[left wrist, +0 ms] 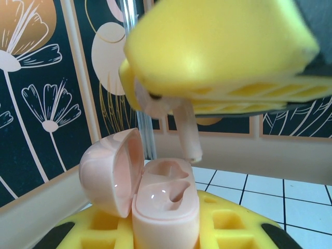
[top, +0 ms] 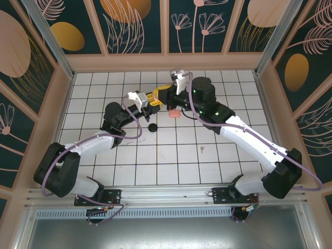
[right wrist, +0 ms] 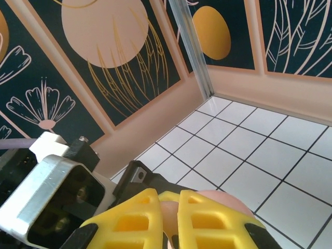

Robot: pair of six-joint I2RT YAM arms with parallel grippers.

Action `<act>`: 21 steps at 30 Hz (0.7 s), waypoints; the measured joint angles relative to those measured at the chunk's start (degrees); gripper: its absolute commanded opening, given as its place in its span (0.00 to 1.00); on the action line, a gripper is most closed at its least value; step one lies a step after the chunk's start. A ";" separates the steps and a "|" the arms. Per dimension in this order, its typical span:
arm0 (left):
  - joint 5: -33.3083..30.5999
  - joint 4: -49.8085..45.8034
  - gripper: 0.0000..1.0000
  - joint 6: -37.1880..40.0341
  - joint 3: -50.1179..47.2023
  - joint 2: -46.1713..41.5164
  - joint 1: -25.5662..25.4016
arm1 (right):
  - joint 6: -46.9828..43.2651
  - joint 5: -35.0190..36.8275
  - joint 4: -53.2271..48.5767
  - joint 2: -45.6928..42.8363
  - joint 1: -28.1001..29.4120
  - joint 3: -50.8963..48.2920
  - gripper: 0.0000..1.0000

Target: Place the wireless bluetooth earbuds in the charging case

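The pale pink charging case (left wrist: 165,207) stands upright with its lid (left wrist: 111,171) swung open to the left. My left gripper (left wrist: 165,234) is shut on its body, and both sockets are empty. My right gripper (right wrist: 170,207) is shut on a pale pink earbud (left wrist: 188,132), whose stem points down just above the case's far socket without touching it. In the right wrist view the earbud (right wrist: 171,218) shows between the yellow fingers, with the case lid (right wrist: 231,199) behind them. In the top view the left gripper (top: 150,102) and the right gripper (top: 162,96) meet above the back middle of the tiled floor.
Another pink case (top: 174,112) lies on the tiles just right of the grippers. A round black piece (top: 152,127) lies in front of them. One small pink earbud (top: 201,149) lies further forward to the right. Patterned walls close in the floor.
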 measured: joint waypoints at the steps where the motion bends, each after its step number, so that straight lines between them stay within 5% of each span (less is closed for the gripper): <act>1: 0.09 0.00 0.00 0.00 0.04 0.00 0.00 | 0.00 0.02 0.04 0.00 0.02 -0.17 0.10; 21: 1.03 -1.20 0.00 -0.42 0.28 -0.04 0.00 | -0.13 1.09 0.98 0.68 -0.44 -1.31 0.08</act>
